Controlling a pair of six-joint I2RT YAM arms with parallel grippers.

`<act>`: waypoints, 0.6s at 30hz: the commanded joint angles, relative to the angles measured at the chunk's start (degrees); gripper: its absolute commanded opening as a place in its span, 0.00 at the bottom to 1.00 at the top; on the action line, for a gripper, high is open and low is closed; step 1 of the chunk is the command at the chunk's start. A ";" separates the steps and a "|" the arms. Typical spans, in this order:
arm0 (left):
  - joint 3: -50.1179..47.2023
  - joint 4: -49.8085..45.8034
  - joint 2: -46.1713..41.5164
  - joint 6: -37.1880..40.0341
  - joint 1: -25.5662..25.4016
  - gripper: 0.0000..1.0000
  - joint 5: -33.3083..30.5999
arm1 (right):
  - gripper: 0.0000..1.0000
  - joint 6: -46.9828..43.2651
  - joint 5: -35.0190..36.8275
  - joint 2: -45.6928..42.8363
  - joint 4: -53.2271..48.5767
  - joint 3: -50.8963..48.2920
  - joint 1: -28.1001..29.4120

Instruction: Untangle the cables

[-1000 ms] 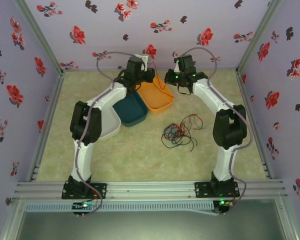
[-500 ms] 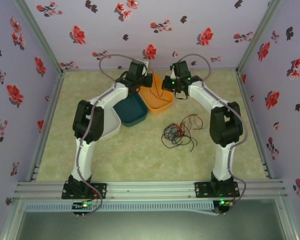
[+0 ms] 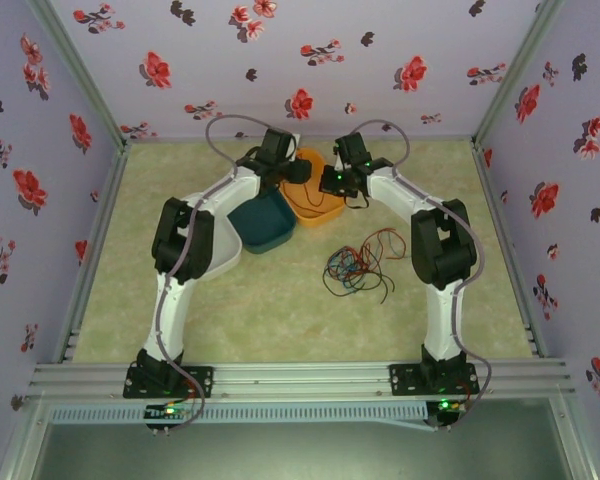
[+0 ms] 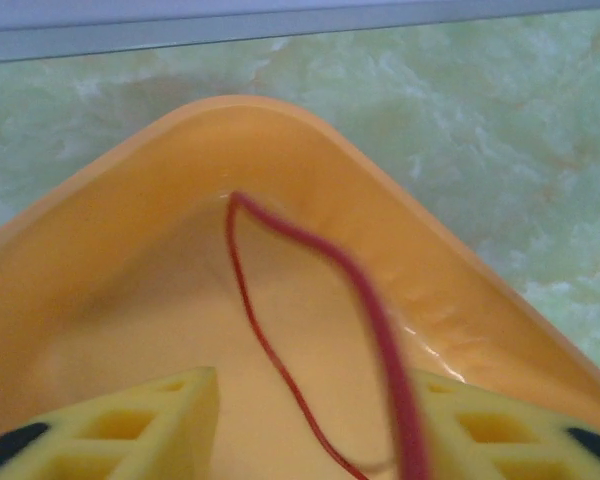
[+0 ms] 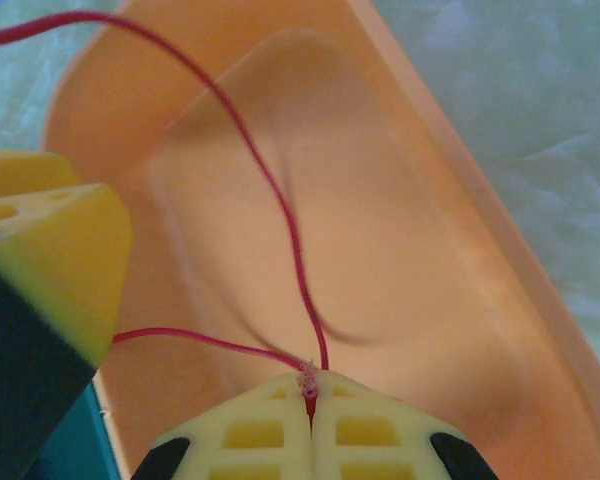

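One table (image 3: 280, 310) carries all. At its far middle stands the orange tray (image 3: 322, 208), with both end effectors over it, I think because it is the place for a freed cable. Nearer, toward the right side, the bundle (image 3: 356, 268) of cables lies flat on the table, well apart from the tray. The left end effector (image 4: 310, 425) has its fingers spread, and the red cable (image 4: 378, 335) passes loose between them. The right end effector (image 5: 311, 395) is pressed together and pinches this cable at its tips, so the cable hangs into the tray. It makes a narrow loop, with the long axis from the left fingers toward the tray's far corner.
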 commanded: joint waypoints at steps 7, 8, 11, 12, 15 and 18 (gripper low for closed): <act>5.53 -1.18 -0.12 1.40 -0.12 0.69 1.11 | 0.00 0.59 8.34 -6.41 -1.11 -6.24 0.27; 6.04 -1.24 0.10 1.41 -0.11 0.68 1.11 | 0.00 0.41 8.93 -7.54 -0.90 -6.98 0.29; 6.94 -1.06 0.97 1.63 -0.12 0.65 1.21 | 0.00 -0.45 10.82 -10.78 -0.76 -8.54 0.45; 7.41 -1.01 1.39 1.75 -0.10 0.65 1.20 | 0.00 -0.75 11.63 -11.67 -0.92 -8.85 0.52; 9.26 -0.95 3.09 2.11 -0.06 0.65 1.37 | 0.00 -1.75 13.85 -14.46 -1.11 -9.51 0.84; 12.90 -1.92 5.62 2.55 0.22 0.66 1.28 | 0.00 -2.39 15.32 -16.35 -1.33 -10.03 1.31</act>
